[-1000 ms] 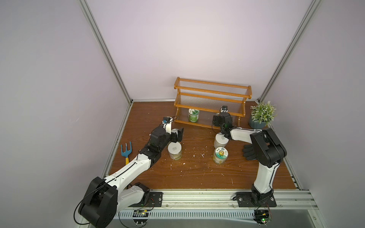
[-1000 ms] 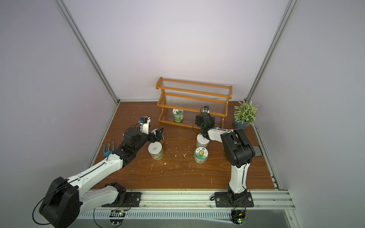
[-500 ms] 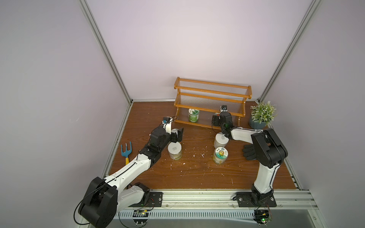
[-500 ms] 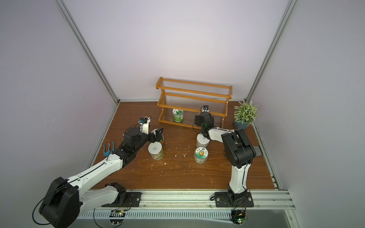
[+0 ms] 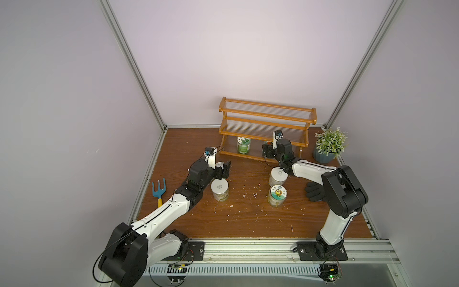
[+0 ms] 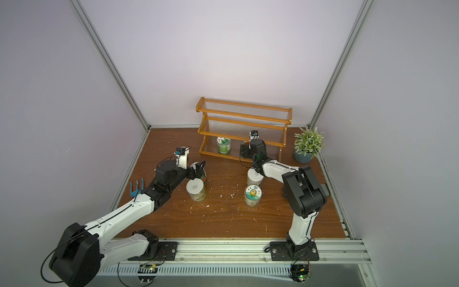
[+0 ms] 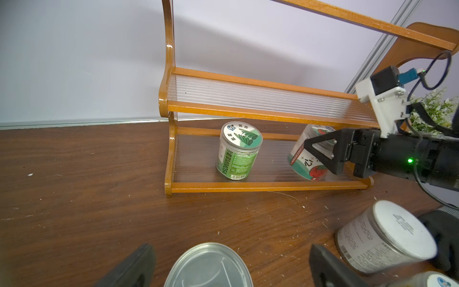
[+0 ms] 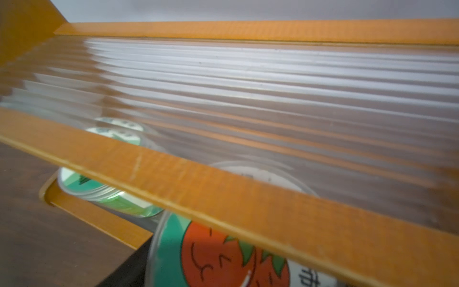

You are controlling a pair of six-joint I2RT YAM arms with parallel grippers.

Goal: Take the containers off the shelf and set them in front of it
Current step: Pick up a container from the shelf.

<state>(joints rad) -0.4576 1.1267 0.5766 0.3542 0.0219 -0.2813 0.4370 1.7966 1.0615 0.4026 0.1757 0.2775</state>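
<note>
Both top views look down from high in front; both wrist views closely face the shelf (image 7: 248, 112).

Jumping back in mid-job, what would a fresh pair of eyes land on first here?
The orange shelf at the back of the table, where the right gripper is shut on a tilted tomato jar on the lowest tier, with a green leaf jar on the same tier. Next, the left gripper, open above a silver-topped can standing in front of the shelf.
</note>
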